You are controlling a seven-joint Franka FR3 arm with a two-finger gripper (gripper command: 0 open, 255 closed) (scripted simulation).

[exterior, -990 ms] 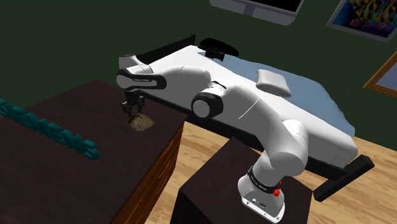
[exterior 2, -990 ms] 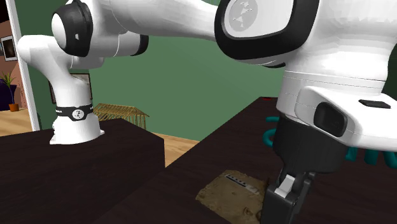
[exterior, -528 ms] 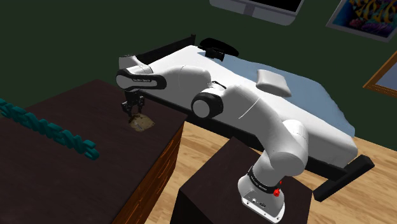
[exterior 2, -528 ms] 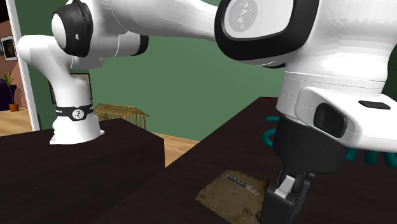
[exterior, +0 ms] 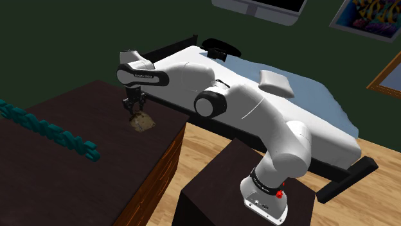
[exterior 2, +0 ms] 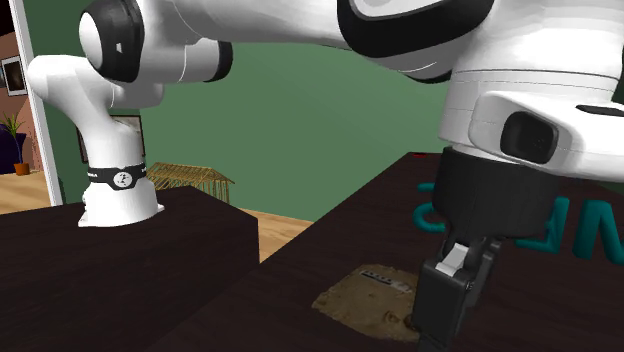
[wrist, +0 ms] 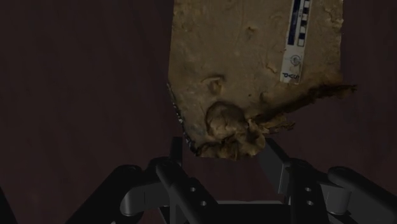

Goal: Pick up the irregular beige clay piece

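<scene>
The beige clay piece is a flat, ragged slab with a small printed scale strip, just above the dark table near its edge toward the bed. My black gripper comes down on the slab's lumpy end. In the wrist view the two fingers clasp the brown lump of the clay piece, the gripper shut on it. In the second exterior view the gripper stands at the right edge of the clay piece, which looks tilted over the table.
Teal block letters lie across the table to the shoulder view's left, and teal letters show behind the hand. The table's edge drops to a wooden floor. A white bed lies beyond. The dark stand holds the arm's base.
The hand has risen a little and the clay piece has come up with it, one end tipped off the table. The arm's upper links moved upward in the second exterior view.
</scene>
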